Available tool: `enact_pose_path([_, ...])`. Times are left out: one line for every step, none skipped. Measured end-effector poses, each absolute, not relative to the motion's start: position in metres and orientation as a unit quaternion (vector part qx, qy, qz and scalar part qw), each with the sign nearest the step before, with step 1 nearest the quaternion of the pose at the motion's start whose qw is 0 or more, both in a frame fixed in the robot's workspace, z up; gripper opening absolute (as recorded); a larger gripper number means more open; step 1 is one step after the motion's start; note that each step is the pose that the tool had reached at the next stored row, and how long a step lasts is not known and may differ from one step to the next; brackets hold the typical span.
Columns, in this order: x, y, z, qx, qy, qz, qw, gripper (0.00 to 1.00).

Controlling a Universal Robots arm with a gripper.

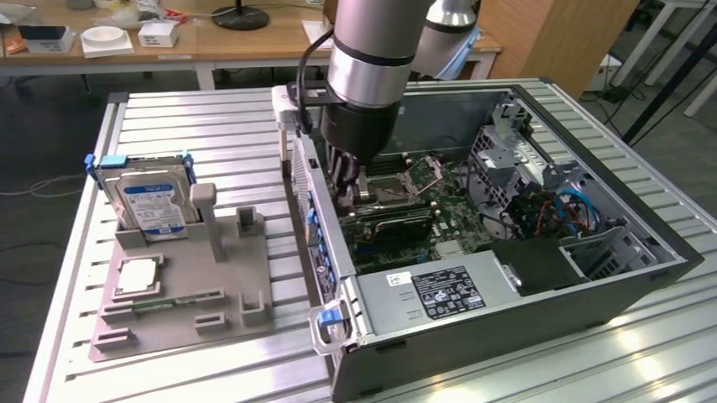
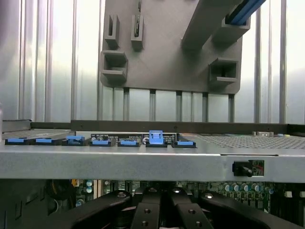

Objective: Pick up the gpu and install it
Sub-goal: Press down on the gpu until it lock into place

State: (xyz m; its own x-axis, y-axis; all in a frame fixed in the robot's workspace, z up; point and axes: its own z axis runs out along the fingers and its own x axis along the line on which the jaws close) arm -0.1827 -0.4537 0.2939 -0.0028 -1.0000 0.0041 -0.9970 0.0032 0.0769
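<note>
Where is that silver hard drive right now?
The hard drive stands upright in the grey holder tray on the exterior view's left, outside the open computer case, behind the small chip lying in the same tray.

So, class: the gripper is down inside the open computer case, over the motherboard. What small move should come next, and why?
Probably a slow, short press straight down, without opening. The gripper is shut and sits low in the case, close above the motherboard. Whether the gpu is seated yet cannot be told, so a gentle push seems safer than letting go.
</note>
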Motion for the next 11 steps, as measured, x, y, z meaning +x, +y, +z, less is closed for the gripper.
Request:
enact_pose_path([-0.183,-0.454,0.294,0.706,-0.708,-0.026,0.029,0.11])
enact_pose_path([-0.182,-0.454,0.294,0.706,-0.707,-0.026,0.029,0.11])
enact_pose_path([-0.18,-0.454,0.294,0.706,-0.707,-0.026,0.029,0.11])
enact_pose_path([-0.179,-0.454,0.294,0.706,-0.707,-0.026,0.029,0.11])
enact_pose_path([-0.177,-0.454,0.293,0.706,-0.707,-0.026,0.029,0.11])
enact_pose_path([-0.175,-0.454,0.293,0.706,-0.707,-0.026,0.029,0.11])
enact_pose_path([-0.172,-0.453,0.292,0.706,-0.707,-0.025,0.028,0.11])
enact_pose_path([-0.169,-0.453,0.292,0.706,-0.707,-0.025,0.028,0.11])
enact_pose_path([-0.166,-0.453,0.291,0.706,-0.707,-0.025,0.028,0.11])
enact_pose_path([-0.163,-0.453,0.291,0.706,-0.707,-0.025,0.028,0.11])
enact_pose_path([-0.159,-0.453,0.29,0.706,-0.707,-0.025,0.027,0.11])
